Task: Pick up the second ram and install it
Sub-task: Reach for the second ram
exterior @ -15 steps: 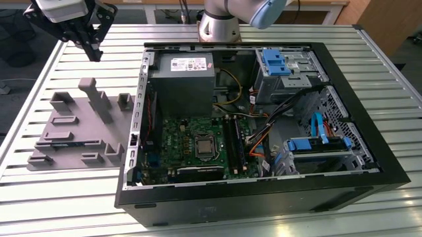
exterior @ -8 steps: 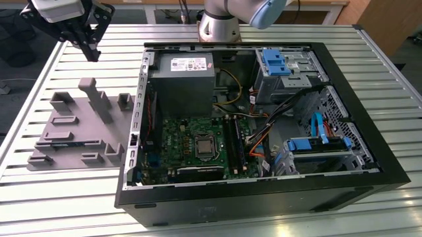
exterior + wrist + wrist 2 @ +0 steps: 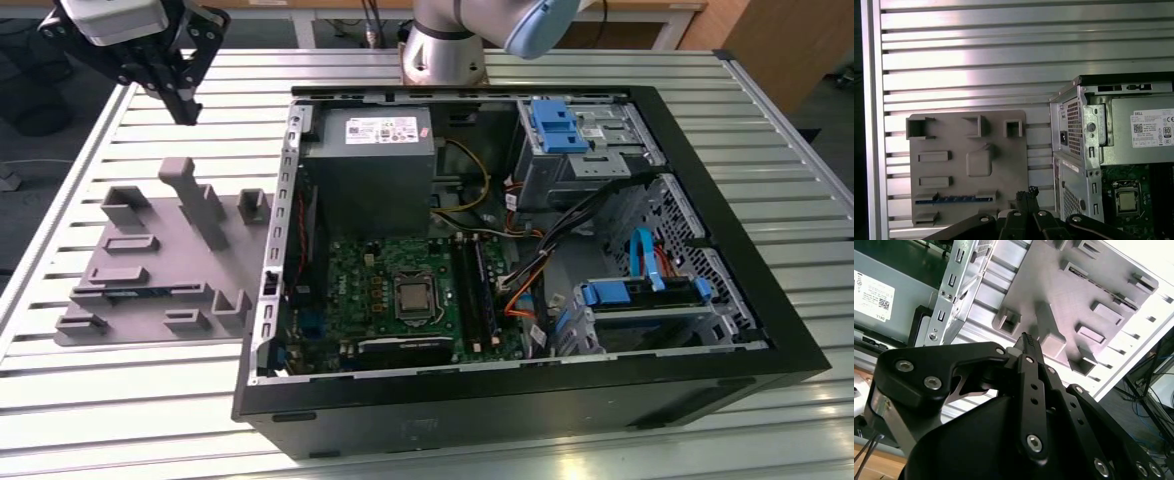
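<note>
While the 2nd ram (image 3: 954, 199) lies in the fixture (image 3: 954, 170), the hand (image 3: 1026, 192) hovers apart.

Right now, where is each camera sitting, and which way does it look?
Exterior view: off the arm, up high, looking down on the open computer case and grey fixture plate; the arm and gripper show.
First wrist view: on the wrist, looking straight down at the table and the second ram in the plate; gripper tips show.
Second wrist view: on the wrist, looking slantwise along the gripper at the plate.
Shared: all see plate and gripper.
</note>
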Available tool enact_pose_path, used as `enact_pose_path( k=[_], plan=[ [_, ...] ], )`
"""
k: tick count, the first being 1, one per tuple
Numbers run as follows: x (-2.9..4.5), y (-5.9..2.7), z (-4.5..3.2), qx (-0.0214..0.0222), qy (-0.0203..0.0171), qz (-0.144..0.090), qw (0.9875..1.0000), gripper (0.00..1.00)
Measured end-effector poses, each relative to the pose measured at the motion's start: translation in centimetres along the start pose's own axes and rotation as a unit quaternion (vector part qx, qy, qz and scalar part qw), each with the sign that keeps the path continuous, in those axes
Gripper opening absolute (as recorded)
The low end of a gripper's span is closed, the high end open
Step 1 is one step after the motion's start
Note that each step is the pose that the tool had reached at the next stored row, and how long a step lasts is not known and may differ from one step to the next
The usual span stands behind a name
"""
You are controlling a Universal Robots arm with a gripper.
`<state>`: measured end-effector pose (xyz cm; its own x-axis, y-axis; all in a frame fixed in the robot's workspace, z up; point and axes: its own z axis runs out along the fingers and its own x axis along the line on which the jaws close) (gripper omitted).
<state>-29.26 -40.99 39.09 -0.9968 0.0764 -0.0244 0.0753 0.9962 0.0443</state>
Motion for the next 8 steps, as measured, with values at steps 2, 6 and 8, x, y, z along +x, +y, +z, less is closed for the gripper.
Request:
enact_pose_path(
  k=[2, 6, 8],
  plan=[
    [0.35, -0.03, -0.01, 0.0, 0.0, 0.0, 1.0, 0.11],
    [1.11, -0.27, -0.02, 0.0, 0.0, 0.0, 1.0, 0.11],
    [1.47, -0.48, -0.01, 0.0, 0.0, 0.0, 1.0, 0.11]
  ],
)
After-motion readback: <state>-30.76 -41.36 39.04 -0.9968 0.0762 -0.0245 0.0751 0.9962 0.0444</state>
